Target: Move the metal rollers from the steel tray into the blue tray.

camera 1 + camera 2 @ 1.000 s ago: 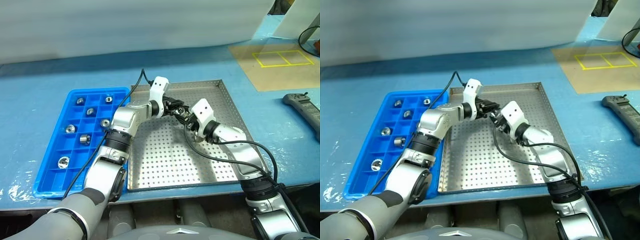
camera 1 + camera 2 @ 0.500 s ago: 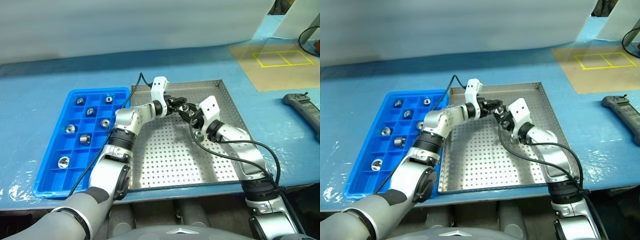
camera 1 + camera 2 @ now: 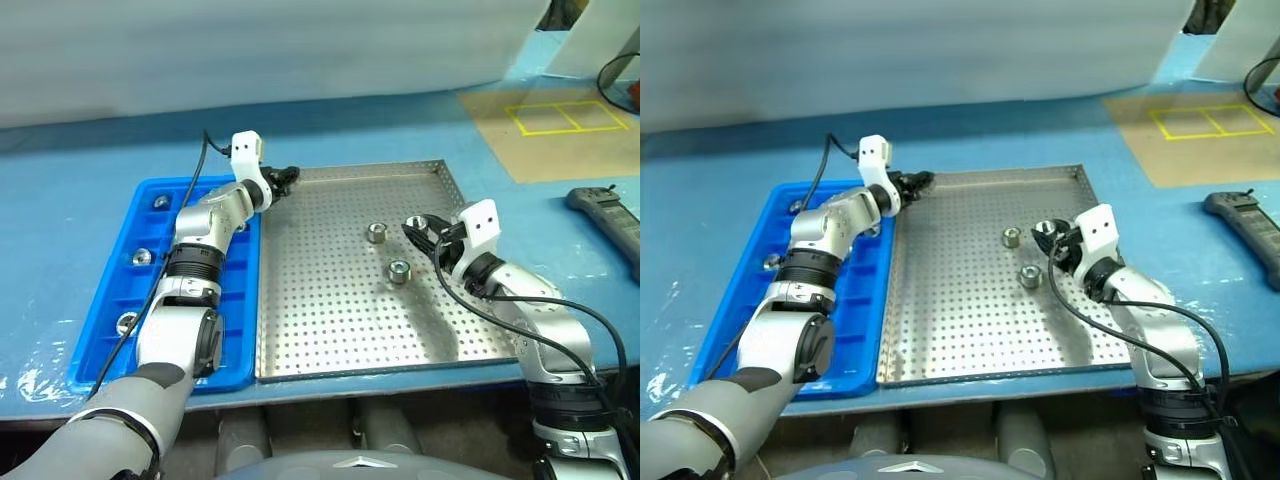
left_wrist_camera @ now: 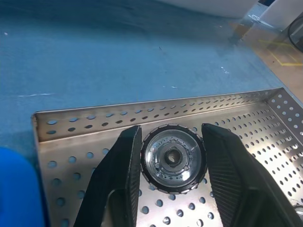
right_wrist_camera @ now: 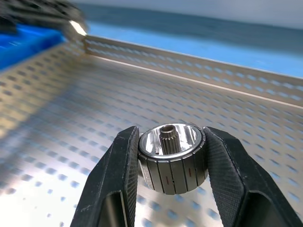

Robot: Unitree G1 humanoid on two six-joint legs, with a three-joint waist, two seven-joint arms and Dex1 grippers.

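Transfer step: L end effector point(image 3: 285, 178) and R end effector point(image 3: 420, 232) each grip a metal roller point(image 4: 173, 158). Next, carry yours to a free blue tray point(image 3: 100, 360) compartment; two rollers remain in steel tray point(image 3: 350, 330).

steel tray point(image 3: 340, 320): perforated, dull-shining metal
metal rollers point(image 4: 173, 158): glossy ribbed steel
blue tray point(image 3: 232, 300): smooth glossy plastic
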